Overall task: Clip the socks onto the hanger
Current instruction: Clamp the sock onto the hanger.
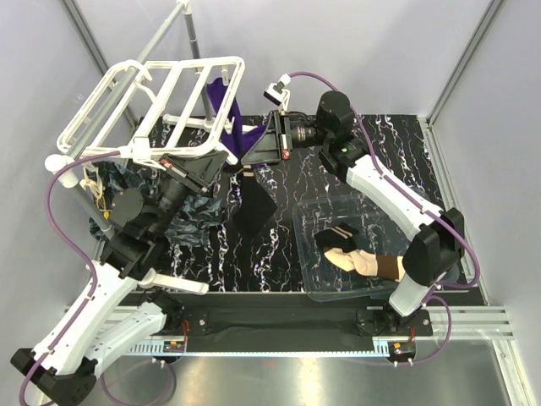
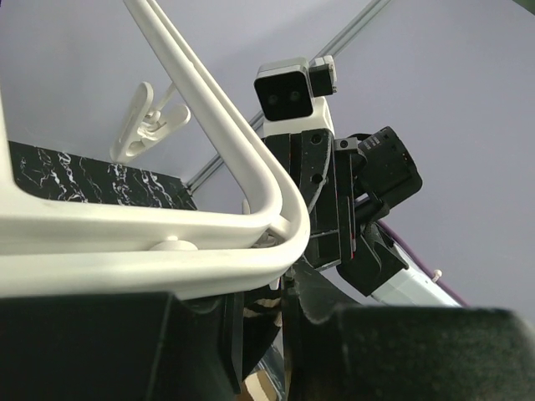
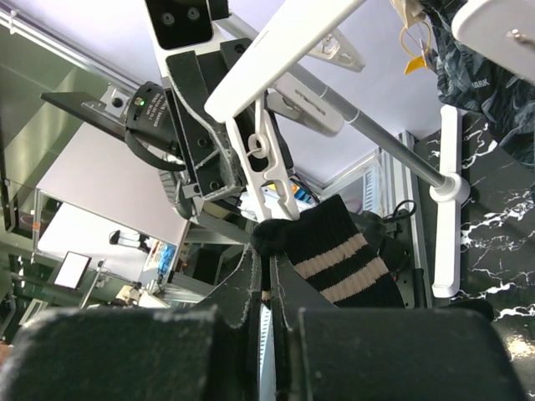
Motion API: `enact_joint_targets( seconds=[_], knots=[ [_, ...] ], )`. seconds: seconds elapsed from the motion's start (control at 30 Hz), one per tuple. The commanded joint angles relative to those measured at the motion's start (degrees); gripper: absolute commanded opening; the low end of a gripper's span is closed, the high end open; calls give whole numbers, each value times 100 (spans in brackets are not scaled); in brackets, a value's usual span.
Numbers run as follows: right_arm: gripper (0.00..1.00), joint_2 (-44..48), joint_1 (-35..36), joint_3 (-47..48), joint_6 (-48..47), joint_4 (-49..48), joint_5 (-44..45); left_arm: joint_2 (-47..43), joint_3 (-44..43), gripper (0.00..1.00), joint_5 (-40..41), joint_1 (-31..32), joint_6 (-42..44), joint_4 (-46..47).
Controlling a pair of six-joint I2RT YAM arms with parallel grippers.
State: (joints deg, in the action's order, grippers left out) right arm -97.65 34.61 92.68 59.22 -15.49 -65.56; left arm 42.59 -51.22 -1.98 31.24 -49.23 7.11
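Observation:
The white hanger point(image 1: 144, 93) hangs tilted at the back left. My left gripper point(image 1: 221, 162) is at its near right corner, shut on a small white clip point(image 3: 267, 167) that dangles from the frame. My right gripper point(image 1: 248, 161) faces it, shut on the top edge of a black sock point(image 1: 254, 207) with two beige stripes, which hangs down over the table. In the right wrist view the sock point(image 3: 343, 255) sits just under the clip's tip, touching or nearly so. In the left wrist view the hanger corner point(image 2: 209, 251) fills the middle, with the striped sock point(image 2: 258, 306) seen between my fingers.
A clear plastic bin point(image 1: 313, 222) at the right holds a black striped sock point(image 1: 334, 239) and a beige sock with a brown cuff point(image 1: 368, 264). A grey pole point(image 1: 190, 25) carries the hanger. A purple cloth point(image 1: 228, 101) and dark patterned fabric point(image 1: 194, 222) lie nearby.

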Motion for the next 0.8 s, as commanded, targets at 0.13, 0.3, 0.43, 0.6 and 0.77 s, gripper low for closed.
enact_joint_targets(
  seconds=[0.13, 0.3, 0.43, 0.6, 0.77],
  knots=[
    [0, 79, 55, -39, 309, -578, -211, -128, 60, 0, -716, 92, 133, 62],
    [0, 141, 90, -233, 380, -737, -291, -181, 25, 0, -743, 84, 133, 53],
    [0, 79, 125, -198, 388, -754, -335, -189, 42, 0, -786, 92, 63, 114],
    [0, -96, 125, -128, 818, -1333, -352, -163, 42, 0, -857, 84, 37, 124],
    [0, -272, 125, -5, 1144, -1694, -352, -172, 60, 0, -892, 84, 19, 150]
  ],
)
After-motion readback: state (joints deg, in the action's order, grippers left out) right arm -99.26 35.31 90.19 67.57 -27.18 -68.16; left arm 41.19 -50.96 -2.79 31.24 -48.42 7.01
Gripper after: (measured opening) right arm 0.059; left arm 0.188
